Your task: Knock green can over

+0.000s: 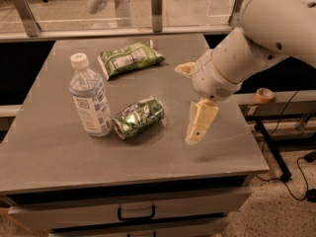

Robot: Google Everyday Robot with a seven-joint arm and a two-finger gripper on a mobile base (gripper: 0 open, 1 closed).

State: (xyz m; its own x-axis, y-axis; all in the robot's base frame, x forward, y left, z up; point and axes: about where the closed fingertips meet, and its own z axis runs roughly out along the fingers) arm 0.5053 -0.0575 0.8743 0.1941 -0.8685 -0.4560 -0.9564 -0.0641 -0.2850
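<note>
The green can [139, 117] lies on its side in the middle of the grey table [59, 157], its silver top facing front-left, its left end close to the water bottle [90, 102]. My gripper [185, 105] hangs to the right of the can, clear of it, low over the table. One cream finger [200, 123] points down toward the table, the other [185, 68] sticks out to the left further back. The fingers stand apart with nothing between them.
A clear water bottle with a white cap stands upright just left of the can. A flat green snack bag [129, 58] lies behind it. A glass rail [158, 14] runs along the table's far edge. Orange tape [265, 94] and cables sit off to the right.
</note>
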